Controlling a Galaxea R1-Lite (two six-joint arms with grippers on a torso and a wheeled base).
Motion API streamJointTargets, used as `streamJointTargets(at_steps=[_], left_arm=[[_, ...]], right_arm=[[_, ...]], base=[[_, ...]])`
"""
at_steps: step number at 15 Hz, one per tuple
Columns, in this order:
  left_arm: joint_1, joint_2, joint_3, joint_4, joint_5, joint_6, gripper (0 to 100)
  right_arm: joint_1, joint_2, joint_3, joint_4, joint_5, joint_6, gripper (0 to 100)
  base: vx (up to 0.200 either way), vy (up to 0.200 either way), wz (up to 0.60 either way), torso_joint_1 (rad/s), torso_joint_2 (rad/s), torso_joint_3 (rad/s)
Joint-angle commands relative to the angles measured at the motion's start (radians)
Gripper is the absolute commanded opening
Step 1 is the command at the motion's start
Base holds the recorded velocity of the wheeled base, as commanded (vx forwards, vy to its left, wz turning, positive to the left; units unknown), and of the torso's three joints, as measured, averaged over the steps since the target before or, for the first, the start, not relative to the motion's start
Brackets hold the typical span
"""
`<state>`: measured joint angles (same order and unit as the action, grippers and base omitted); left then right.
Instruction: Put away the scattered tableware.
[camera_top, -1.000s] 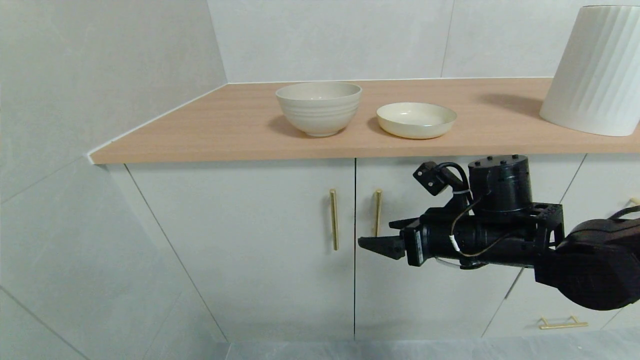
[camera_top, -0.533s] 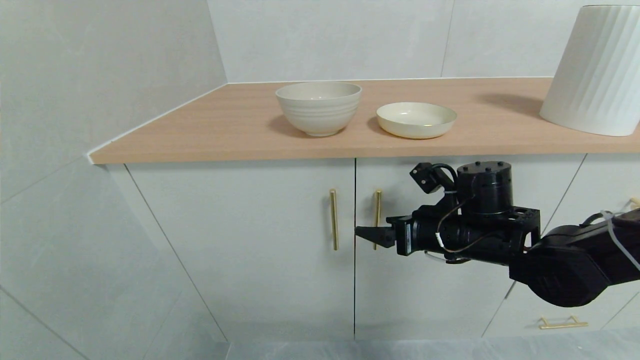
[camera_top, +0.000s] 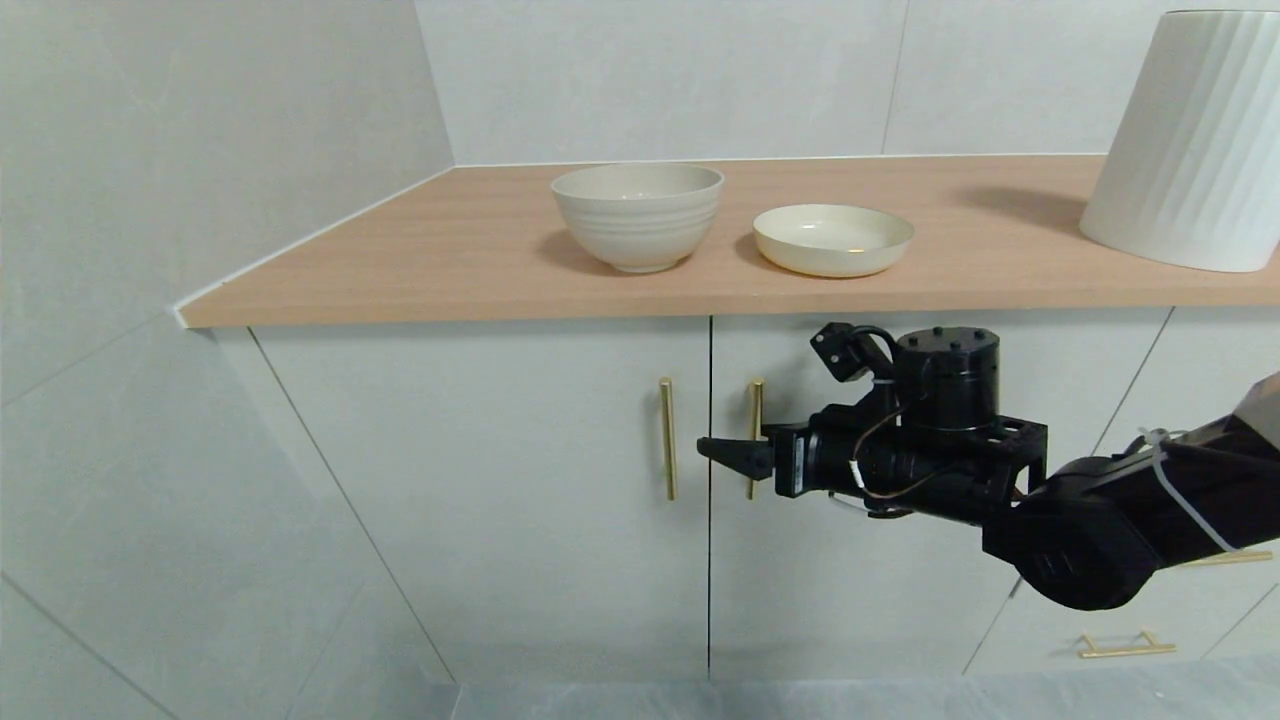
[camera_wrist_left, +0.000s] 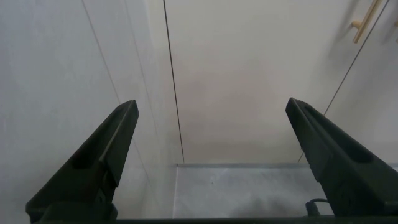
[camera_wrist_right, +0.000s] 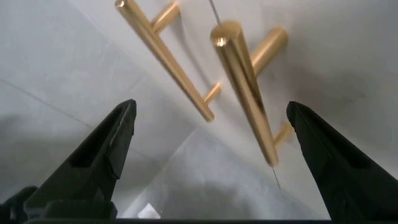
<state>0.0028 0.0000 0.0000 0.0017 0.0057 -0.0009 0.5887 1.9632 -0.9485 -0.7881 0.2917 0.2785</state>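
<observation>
With its jaws wide apart, the right gripper is close to the gold door handle, the bowl and plate sit on the counter above, and closing crooked could grab both handles or slip off.

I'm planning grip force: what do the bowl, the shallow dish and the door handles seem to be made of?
Bowl: likely glazed ceramic; cream, soft sheen, ribbed bands. Dish: likely the same; glossy inside. Handles: probably brass-coloured metal; golden, bright highlights.
</observation>
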Motion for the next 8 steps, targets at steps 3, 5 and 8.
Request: streamJointTargets(at_steps=[3, 5, 8], left_arm=[[0.000, 0.000, 0.000, 0.000, 0.000, -0.001, 100], [0.000, 0.000, 0.000, 0.000, 0.000, -0.001, 100], [0.000, 0.000, 0.000, 0.000, 0.000, -0.001, 100]], right_arm=[[0.006, 0.033, -0.013, -0.034, 0.003, 0.054, 100], [0.017, 0.037, -0.012, -0.065, 0.007, 0.073, 100], [0.046, 0.039, -0.009, -0.066, 0.007, 0.087, 100]], base=[[0.000, 0.000, 0.00, 0.000, 0.00, 0.000], [0.000, 0.000, 0.00, 0.000, 0.00, 0.000], [0.000, 0.000, 0.00, 0.000, 0.00, 0.000]])
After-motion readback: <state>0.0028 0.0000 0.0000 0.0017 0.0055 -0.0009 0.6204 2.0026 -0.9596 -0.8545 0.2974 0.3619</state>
